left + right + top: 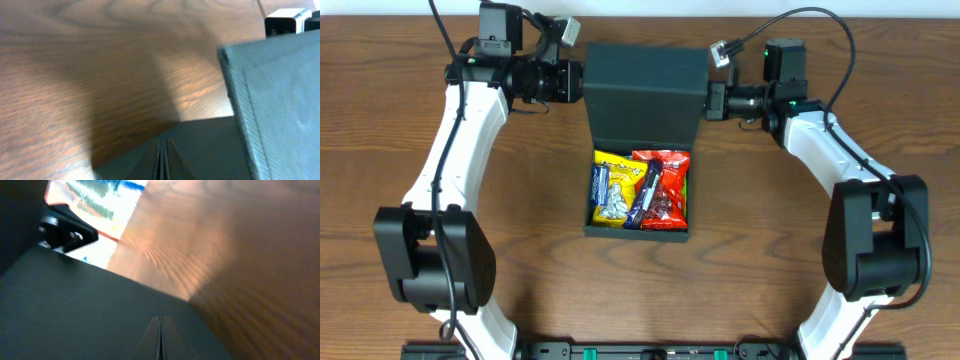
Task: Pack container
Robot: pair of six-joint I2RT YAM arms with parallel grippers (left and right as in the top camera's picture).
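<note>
Nearest my base, the dark green container (637,232) sits on the wooden tabletop (540,200), midway between my two arms. Its box is open. Inside lie a yellow pack (613,172), a red pack (670,190) and a dark blue bar (644,196) slanted between them. A sliver of green shows at the red pack's right edge, too small to identify.

Beyond the box, the hinged lid (645,95) is raised and hides the tabletop behind it. From above I cannot tell how steeply it stands.

My left fingers (578,82) meet the lid's left edge. My right fingers (710,100) meet its right edge, slightly nearer to me.

In the left wrist view my left fingers (162,160) are pressed together, with only a thin seam between them, and are cut off at the bottom. The lid (280,100) fills the right side as a blurred green panel.

In the right wrist view my right fingers (160,337) are also pressed together. A dark surface spreads to the left, and I cannot tell where finger ends and lid begins. Farther off, much of the view is blurred wood grain.
</note>
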